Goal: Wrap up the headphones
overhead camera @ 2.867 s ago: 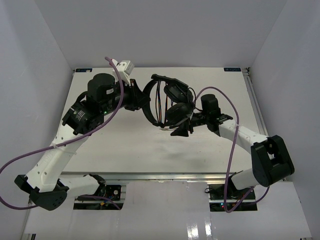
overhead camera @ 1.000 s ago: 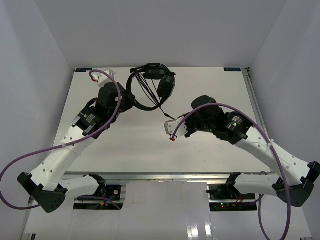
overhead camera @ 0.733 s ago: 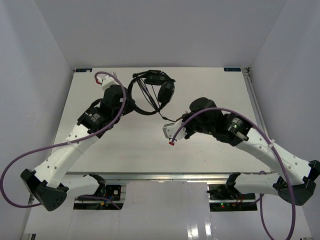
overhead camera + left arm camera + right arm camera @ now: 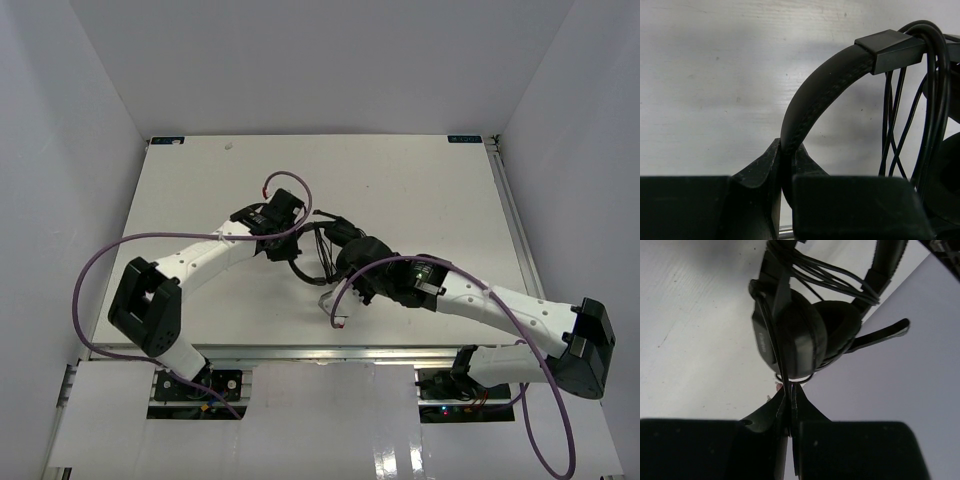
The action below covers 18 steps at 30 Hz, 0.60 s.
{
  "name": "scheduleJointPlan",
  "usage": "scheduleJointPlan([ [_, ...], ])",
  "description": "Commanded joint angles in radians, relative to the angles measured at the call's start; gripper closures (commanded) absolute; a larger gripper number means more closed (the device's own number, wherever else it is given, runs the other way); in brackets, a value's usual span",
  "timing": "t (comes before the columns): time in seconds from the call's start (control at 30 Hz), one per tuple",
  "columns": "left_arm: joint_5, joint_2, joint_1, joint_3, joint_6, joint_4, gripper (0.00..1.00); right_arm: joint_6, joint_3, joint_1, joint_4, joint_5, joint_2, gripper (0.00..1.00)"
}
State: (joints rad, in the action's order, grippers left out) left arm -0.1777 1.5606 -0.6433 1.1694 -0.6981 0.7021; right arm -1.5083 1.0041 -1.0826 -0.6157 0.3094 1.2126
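Note:
The black headphones (image 4: 335, 238) hang between both grippers over the middle of the white table (image 4: 200, 180). My left gripper (image 4: 288, 243) is shut on the thin headband (image 4: 815, 95), which rises from between its jaws (image 4: 787, 152) in the left wrist view. Several turns of the thin black cord (image 4: 895, 125) hang beside the headband's slider. My right gripper (image 4: 347, 268) is shut on a strand of the cord (image 4: 782, 365) just below the two padded earcups (image 4: 805, 335); its tips (image 4: 790, 400) pinch it tight. More cord is wound above the earcups (image 4: 830, 280). The pale plug is not visible.
Purple arm cables (image 4: 150, 240) loop over the left arm and beside the right arm (image 4: 520, 330). White walls enclose the table on three sides. A metal rail (image 4: 330, 355) runs along the near edge.
The left arm has brought the headphones from the back of the table toward the near middle. The right gripper, apart from them before, is now close under the earcups, shut on the cord.

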Motion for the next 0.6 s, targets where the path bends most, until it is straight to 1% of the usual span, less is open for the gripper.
scheduleJointPlan([
  [0.0, 0.136, 0.021, -0.010, 0.016, 0.072, -0.059, 1.00, -0.088, -0.015, -0.014, 0.144, 0.017, 0.021, 0.92],
  [0.3, 0.176, 0.092, -0.021, 0.032, 0.080, -0.073, 1.00, -0.020, 0.094, -0.066, 0.071, -0.133, 0.117, 0.92],
  [0.47, 0.219, 0.116, -0.021, 0.043, 0.078, -0.091, 1.00, -0.012, 0.124, -0.076, 0.105, -0.127, 0.147, 0.92],
  [0.57, 0.246, 0.122, -0.023, 0.028, 0.087, -0.105, 1.00, -0.010, 0.133, -0.059, 0.111, -0.144, 0.158, 0.92],
])
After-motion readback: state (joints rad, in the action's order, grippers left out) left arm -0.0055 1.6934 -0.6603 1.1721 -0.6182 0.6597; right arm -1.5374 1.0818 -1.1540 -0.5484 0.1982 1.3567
